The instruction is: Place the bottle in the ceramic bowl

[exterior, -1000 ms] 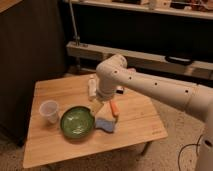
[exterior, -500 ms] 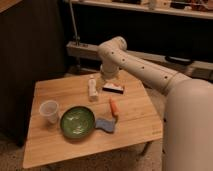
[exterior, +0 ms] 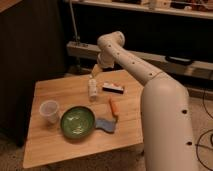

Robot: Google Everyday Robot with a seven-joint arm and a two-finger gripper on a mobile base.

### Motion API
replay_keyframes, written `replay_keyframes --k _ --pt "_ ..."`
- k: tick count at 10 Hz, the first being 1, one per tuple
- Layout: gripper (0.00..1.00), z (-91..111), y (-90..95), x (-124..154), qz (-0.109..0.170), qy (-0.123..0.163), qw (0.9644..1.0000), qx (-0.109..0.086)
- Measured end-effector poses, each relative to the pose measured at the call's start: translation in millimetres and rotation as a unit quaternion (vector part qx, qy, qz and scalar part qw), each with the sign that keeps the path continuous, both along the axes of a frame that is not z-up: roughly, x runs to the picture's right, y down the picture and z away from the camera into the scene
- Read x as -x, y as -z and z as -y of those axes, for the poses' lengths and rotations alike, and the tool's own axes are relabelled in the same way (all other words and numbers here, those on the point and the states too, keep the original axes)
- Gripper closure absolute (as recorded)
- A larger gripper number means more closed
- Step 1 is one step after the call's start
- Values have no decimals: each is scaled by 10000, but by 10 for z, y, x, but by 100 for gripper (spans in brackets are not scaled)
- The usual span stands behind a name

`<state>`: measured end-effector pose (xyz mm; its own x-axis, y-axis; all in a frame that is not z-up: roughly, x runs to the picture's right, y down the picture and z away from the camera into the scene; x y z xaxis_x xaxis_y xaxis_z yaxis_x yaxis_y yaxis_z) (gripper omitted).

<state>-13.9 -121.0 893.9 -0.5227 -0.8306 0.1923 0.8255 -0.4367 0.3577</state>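
Observation:
The small white bottle [exterior: 92, 89] is on the wooden table [exterior: 60, 145], behind the green ceramic bowl [exterior: 77, 121] and apart from it. The bowl sits at the front middle of the table with nothing in it. My gripper [exterior: 95, 70] hangs in the air just above and behind the bottle, at the table's far edge, and is not touching it. The arm reaches in from the right foreground.
A clear plastic cup [exterior: 49, 111] stands left of the bowl. An orange stick [exterior: 114, 106] and a blue cloth-like item [exterior: 106, 125] lie right of the bowl. A black and white bar [exterior: 113, 88] lies right of the bottle. A dark cabinet stands at left, with shelving behind.
The gripper has drawn back towards the far edge. The bottle stays on the table, now uncovered.

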Motion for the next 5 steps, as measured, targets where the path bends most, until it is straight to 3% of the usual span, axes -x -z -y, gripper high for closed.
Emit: replay_keyframes --k 2,5 --pt "20 -138 -29 274 98 -29 9999 -103" --pt "20 -552 -96 727 239 -94 9996 -109"
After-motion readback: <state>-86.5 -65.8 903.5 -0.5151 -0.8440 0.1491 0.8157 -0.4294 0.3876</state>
